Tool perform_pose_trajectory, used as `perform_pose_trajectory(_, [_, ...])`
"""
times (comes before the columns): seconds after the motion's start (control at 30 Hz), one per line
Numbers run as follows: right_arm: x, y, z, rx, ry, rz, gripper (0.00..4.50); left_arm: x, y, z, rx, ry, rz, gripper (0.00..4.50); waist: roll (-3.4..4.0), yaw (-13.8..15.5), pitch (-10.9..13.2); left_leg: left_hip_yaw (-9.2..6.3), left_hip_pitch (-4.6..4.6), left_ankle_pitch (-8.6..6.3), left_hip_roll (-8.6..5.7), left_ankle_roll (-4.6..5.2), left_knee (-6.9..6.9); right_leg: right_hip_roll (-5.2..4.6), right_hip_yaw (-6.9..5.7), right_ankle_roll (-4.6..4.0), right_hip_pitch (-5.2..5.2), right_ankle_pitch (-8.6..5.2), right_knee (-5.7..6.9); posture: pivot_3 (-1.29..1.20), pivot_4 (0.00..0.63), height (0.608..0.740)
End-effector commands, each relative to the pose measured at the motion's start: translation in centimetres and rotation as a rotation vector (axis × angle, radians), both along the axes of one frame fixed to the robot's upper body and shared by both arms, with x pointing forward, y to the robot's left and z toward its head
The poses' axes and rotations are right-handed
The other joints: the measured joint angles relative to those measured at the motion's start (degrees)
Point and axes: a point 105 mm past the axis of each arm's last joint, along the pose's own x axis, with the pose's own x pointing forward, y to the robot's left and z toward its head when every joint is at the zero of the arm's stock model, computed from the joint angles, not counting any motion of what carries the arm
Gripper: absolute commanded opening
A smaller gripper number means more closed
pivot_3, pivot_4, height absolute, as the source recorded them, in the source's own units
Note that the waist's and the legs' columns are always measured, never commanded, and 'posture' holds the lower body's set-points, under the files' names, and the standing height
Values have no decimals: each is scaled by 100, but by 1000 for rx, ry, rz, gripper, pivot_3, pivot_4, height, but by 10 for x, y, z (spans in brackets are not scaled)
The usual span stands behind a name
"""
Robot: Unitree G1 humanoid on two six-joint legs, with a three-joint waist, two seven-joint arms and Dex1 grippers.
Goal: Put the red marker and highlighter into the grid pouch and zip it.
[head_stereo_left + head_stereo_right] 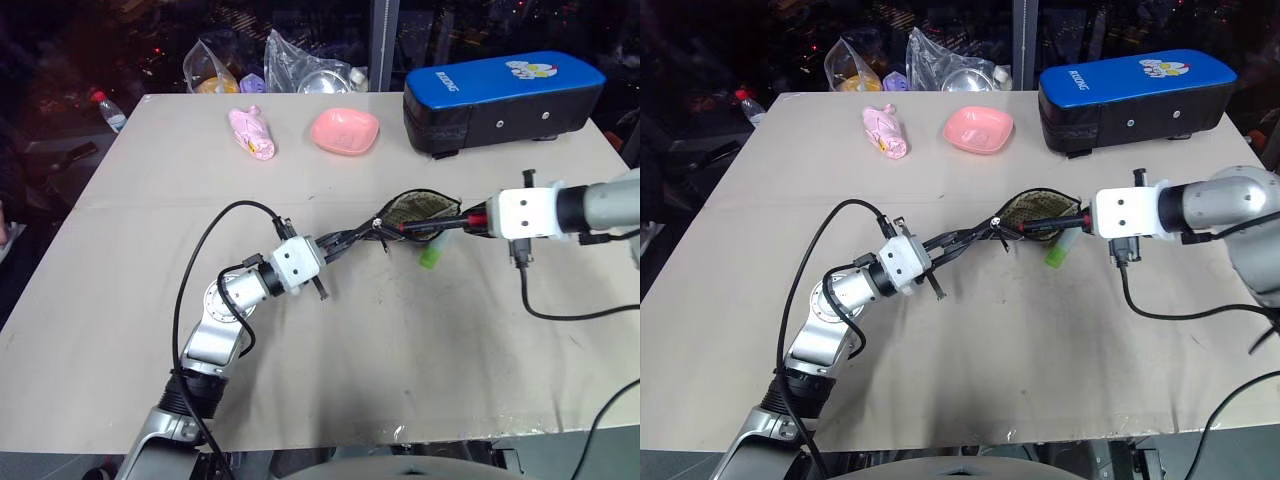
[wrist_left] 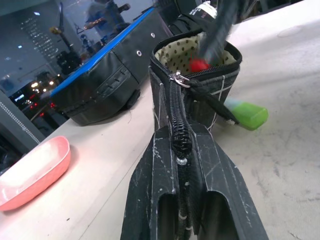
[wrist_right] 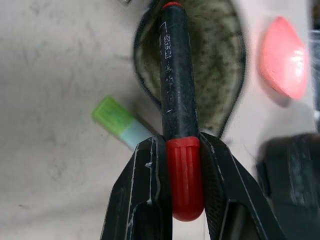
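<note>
Left gripper point(image 2: 182, 165): clamped on grid pouch point(image 1: 420, 212) zipper edge. Right gripper point(image 3: 182, 150): grasping red marker point(image 3: 176, 100), tip over the pouch mouth. Highlighter point(image 1: 431, 256): on table point(image 1: 400, 370) beside pouch.

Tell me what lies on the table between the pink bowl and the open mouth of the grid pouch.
Nothing: in the left eye view the table is bare between the pink bowl and the grid pouch. The highlighter lies on the pouch's near side.

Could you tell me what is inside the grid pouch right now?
The red marker, held by the right gripper, pokes its black end into the open grid pouch. Dotted lining shows there; the pouch's depths are hidden. The highlighter lies outside.
</note>
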Motion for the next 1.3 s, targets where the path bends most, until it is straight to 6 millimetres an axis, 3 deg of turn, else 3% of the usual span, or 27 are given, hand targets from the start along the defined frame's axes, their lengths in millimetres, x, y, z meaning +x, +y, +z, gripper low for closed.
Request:
perform_pose_trajectory(0.03, [8, 18, 6, -59, -73, 86, 226, -3, -3, 9, -20, -42, -12, 0, 0, 0, 0, 3, 3, 0, 0, 0, -1, 0, 3, -1, -1, 0, 4, 0, 150, 734])
perform_pose_trajectory(0.23, [18, 67, -2, -81, -124, 251, 226, -2, -5, 10, -27, -44, -12, 0, 1, 1, 1, 3, 1, 0, 3, 0, -1, 3, 2, -1, -4, 1, 5, 0, 150, 734])
perform_pose_trajectory(0.37, [22, 87, -5, 3, -127, 292, 226, -1, -5, 11, -30, -46, -10, 0, 1, 29, 1, 1, -1, 0, 3, 0, -1, 3, -1, -1, -4, 2, 6, 0, 150, 734])
perform_pose_trajectory(0.4, [22, 89, -6, 24, -115, 290, 727, -2, -5, 11, -31, -46, -8, 0, 1, 34, 1, 0, -2, 0, 1, -1, 0, 2, -2, -1, -4, 2, 6, 0, 150, 734])
perform_pose_trajectory(0.53, [26, 81, 2, 64, -127, 254, 2214, -2, -4, 11, -32, -46, -1, 0, 1, 19, 1, 1, -3, 0, -1, 0, 1, -2, -1, -1, -4, 2, 6, 0, 150, 734])
perform_pose_trajectory(0.57, [28, 74, 13, 113, -129, 218, 2707, -2, -4, 11, -33, -45, 2, 0, 1, 19, 1, 1, -2, 0, -1, 0, 0, -2, -1, -1, -4, 3, 6, 0, 150, 734])
perform_pose_trajectory(0.6, [27, 63, 26, 174, -109, 170, 2849, -2, -3, 11, -34, -44, 4, 0, 2, 17, 1, 0, -2, 0, -1, 0, 0, -2, -1, -1, -4, 2, 7, 0, 150, 734])
perform_pose_trajectory(0.63, [25, 56, 34, 214, -91, 143, 3599, -3, -3, 11, -35, -43, 6, 0, 2, 29, 1, 0, -1, 0, 0, 0, 0, -1, -2, -1, -4, 2, 8, 0, 150, 734])
perform_pose_trajectory(0.73, [9, 36, 54, 376, -6, 54, 3599, -3, -2, 10, -35, -41, 12, 0, 2, 20, 1, -2, -3, 0, 0, 0, 0, -12, -3, -2, -4, 3, 7, 0, 150, 734])
perform_pose_trajectory(0.83, [-4, 25, 60, 559, 77, -70, 3599, -2, 1, 9, -40, -38, 26, 0, 2, 19, 1, -10, -3, -1, 1, 0, -4, -38, -5, -3, -3, 2, 7, 0, 150, 734])
perform_pose_trajectory(0.97, [-13, 4, 28, 798, 174, -382, 3599, -1, 3, 8, -55, -24, 43, 0, -2, 22, -6, -25, -4, -2, 7, -2, -11, -43, -2, -12, 1, 6, 6, 0, 150, 734])
perform_pose_trajectory(1.03, [-13, 3, -8, 979, 246, -622, 3599, -2, 2, 6, -60, -15, 42, 0, -1, 3, -9, -25, -4, -2, 9, -3, -13, -45, 1, -14, -2, 7, 10, 0, 150, 734])
perform_pose_trajectory(1.1, [-14, 7, -38, 1039, 245, -781, 3599, -2, 1, 4, -53, -9, 34, 0, 1, 11, -12, -22, -3, -1, 10, -4, -15, -43, 5, -17, -5, 10, 12, 0, 150, 734])
perform_pose_trajectory(1.3, [-12, 25, -75, 1121, 236, -1009, 3599, -1, 0, 3, -42, -10, 25, 0, 8, 3, -9, -7, -3, 0, 5, -4, -4, -35, -1, -37, -9, -2, 14, 0, 150, 734])
